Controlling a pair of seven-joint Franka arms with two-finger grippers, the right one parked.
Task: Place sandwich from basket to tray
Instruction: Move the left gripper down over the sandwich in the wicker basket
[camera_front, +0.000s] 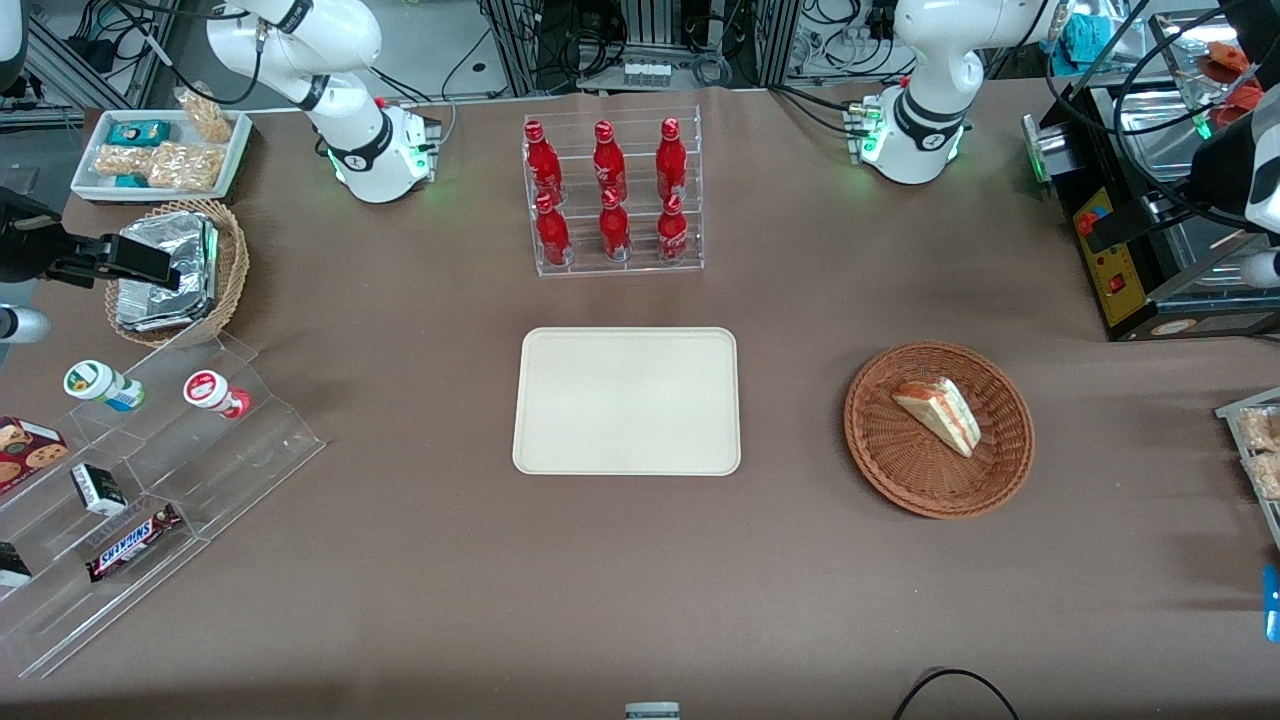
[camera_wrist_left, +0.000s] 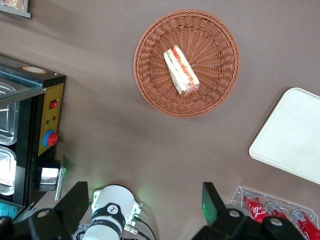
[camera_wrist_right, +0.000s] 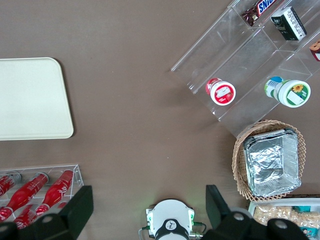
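The sandwich (camera_front: 939, 413) (camera_wrist_left: 181, 71), a white-bread wedge with orange-pink and green filling, lies on its side in the round reddish-brown wicker basket (camera_front: 905, 470) (camera_wrist_left: 150, 80). The cream-beige tray (camera_front: 626, 401) (camera_wrist_left: 292, 137) sits bare at the table's middle, beside the basket. My left gripper (camera_wrist_left: 144, 202) (camera_front: 1130, 222) hangs high over the working arm's end of the table, farther from the front camera than the basket and well apart from the sandwich. It is open wide, with nothing between its fingers (camera_wrist_left: 213, 201).
A black machine with red buttons (camera_front: 1120, 270) (camera_wrist_left: 47, 120) stands under the gripper. A clear rack of red bottles (camera_front: 612, 195) stands farther back than the tray. A snack tray's corner (camera_front: 1255, 440) is near the basket. Acrylic shelves and a foil-packet basket (camera_front: 175, 270) lie toward the parked arm's end.
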